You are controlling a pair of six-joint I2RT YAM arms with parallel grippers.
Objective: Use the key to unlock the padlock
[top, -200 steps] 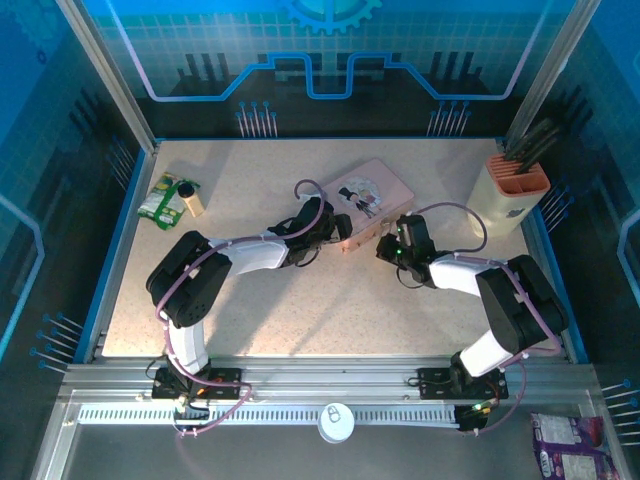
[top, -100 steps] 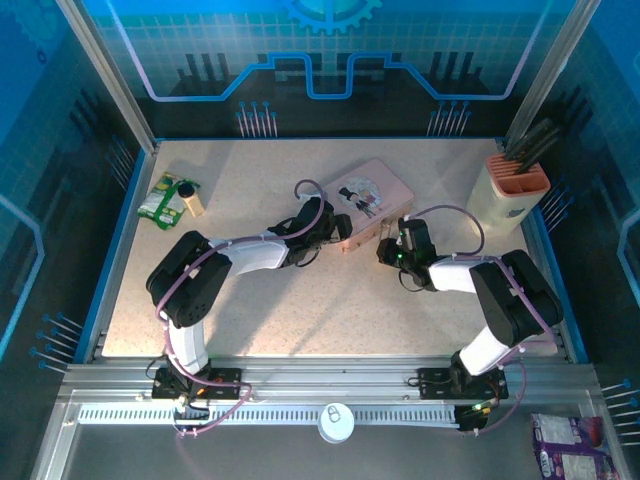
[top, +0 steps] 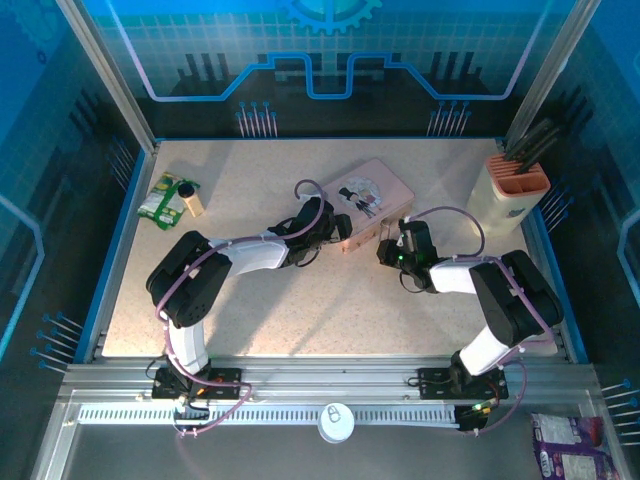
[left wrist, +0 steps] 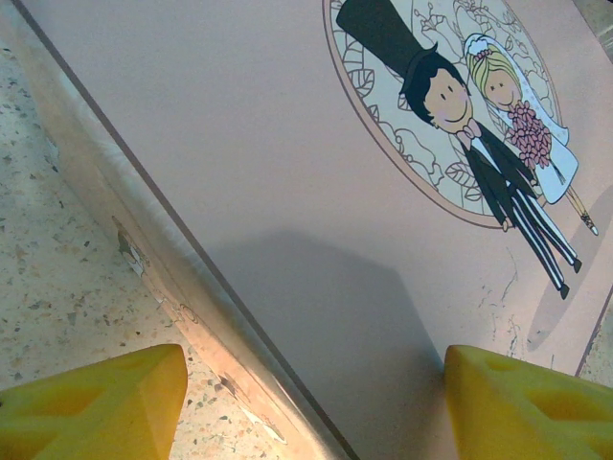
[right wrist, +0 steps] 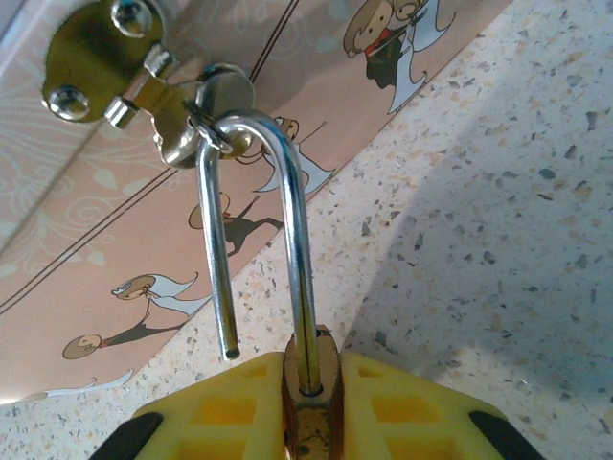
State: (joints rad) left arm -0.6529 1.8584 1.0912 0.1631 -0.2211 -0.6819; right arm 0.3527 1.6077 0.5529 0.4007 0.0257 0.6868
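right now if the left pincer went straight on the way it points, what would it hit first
The tin: the open left pincer points at its lid beside the long edge, with nothing between them. One side of it overhangs the table. How much gap is left is unclear.

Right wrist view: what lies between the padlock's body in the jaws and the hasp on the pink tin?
In the right wrist view, the silvery shackle spans it: hooked through the hasp, one leg seated in the padlock body, the other free.
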